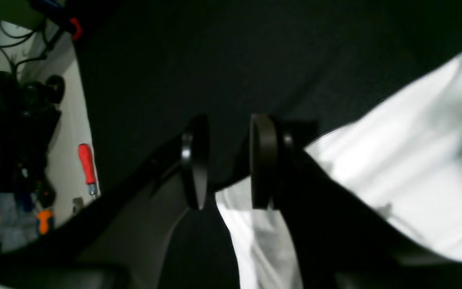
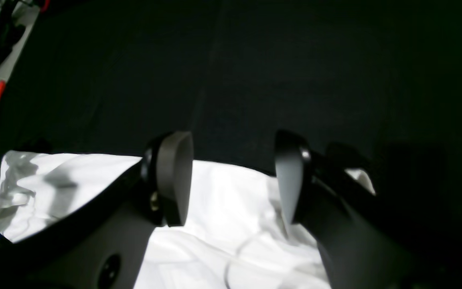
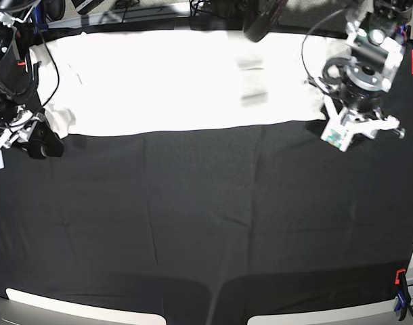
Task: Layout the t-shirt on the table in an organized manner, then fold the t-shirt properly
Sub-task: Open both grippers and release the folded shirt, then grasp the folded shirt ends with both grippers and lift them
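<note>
A: In the left wrist view, the left pincer (image 1: 231,160) has its pads a little apart, pinching nothing; the white t-shirt (image 1: 395,160) lies from four to six o'clock, its edge just under the pads.

B: And the black worktop (image 1: 215,60)?

A: It fills twelve o'clock; a red-handled tool (image 1: 87,163) sits at nine.

B: Right wrist view?

A: The right pincer (image 2: 231,176) is spread wide above the t-shirt (image 2: 215,208), which stretches from eight to five o'clock on the worktop (image 2: 295,60).

B: Base view?

A: The t-shirt (image 3: 172,81) lies stretched along the worktop's (image 3: 206,230) far edge at twelve o'clock, with the left arm (image 3: 359,88) at two and the right pincer (image 3: 30,139) at nine.
</note>
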